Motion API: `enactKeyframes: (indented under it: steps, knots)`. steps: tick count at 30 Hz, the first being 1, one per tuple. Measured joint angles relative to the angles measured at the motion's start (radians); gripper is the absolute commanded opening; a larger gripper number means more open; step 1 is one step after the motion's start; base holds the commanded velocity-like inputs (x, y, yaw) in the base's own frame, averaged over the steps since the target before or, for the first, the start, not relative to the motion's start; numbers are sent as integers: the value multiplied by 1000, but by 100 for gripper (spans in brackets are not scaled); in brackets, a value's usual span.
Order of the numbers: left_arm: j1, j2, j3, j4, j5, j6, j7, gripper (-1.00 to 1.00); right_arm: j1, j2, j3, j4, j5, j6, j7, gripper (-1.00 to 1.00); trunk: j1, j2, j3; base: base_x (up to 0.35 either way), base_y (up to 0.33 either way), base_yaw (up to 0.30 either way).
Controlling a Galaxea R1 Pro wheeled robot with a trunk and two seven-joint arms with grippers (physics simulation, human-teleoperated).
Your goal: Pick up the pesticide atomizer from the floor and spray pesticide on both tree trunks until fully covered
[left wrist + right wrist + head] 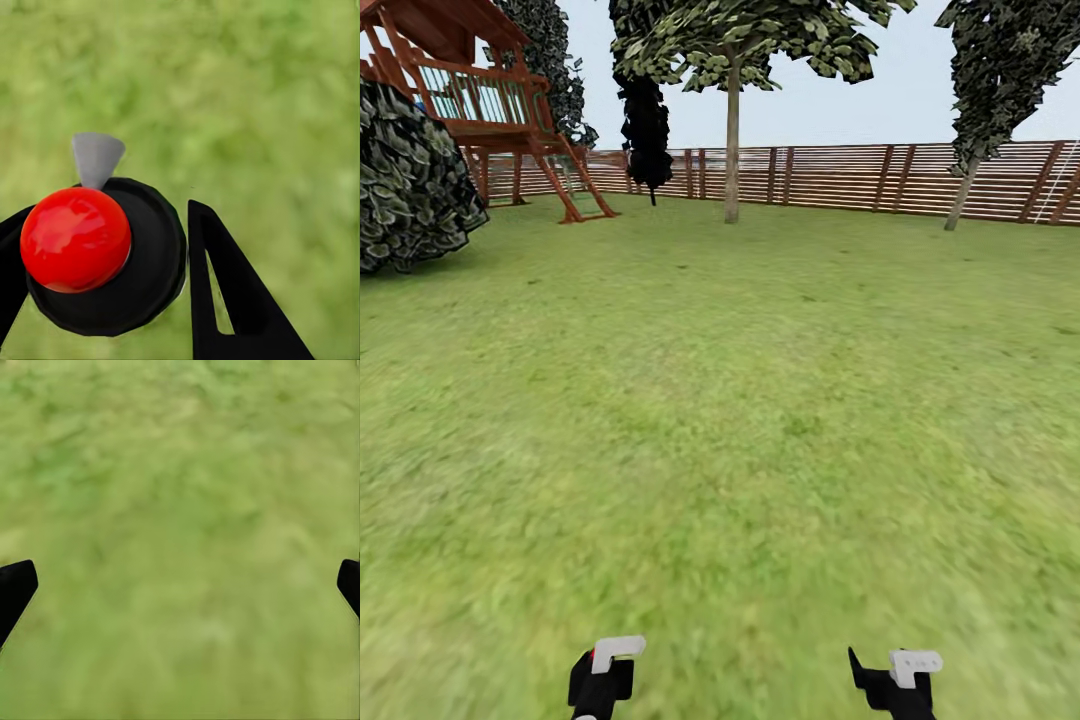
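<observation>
In the left wrist view, the pesticide atomizer [146,259] is a round blackish body with a glossy red top and a grey nozzle. It sits between the black fingers of my left gripper [112,277], which is shut on it. In the head view, my left gripper [605,668] is low at the bottom edge, with a speck of red beside its pale tip. My right gripper [900,672] hangs open over bare grass, its fingertips [15,589] wide apart. Far ahead by the fence, one tree trunk [732,140] stands upright and a second tree trunk [963,195] leans at the right.
Green lawn [740,420] stretches from me to the brown slat fence [840,178]. A round dark bush [410,180] and a red wooden playhouse [485,95] stand at the left. A narrow dark tree [647,125] rises by the fence.
</observation>
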Motion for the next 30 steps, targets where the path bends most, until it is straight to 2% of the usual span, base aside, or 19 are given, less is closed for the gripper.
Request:
enactKeyframes:
  steps: [30]
  knots:
    - [1, 0, 1, -3, -2, 0, 1, -100, 0, -5, 1, 0, -1, -2, 0, 100, 0, 0, 0, 339, 0, 0]
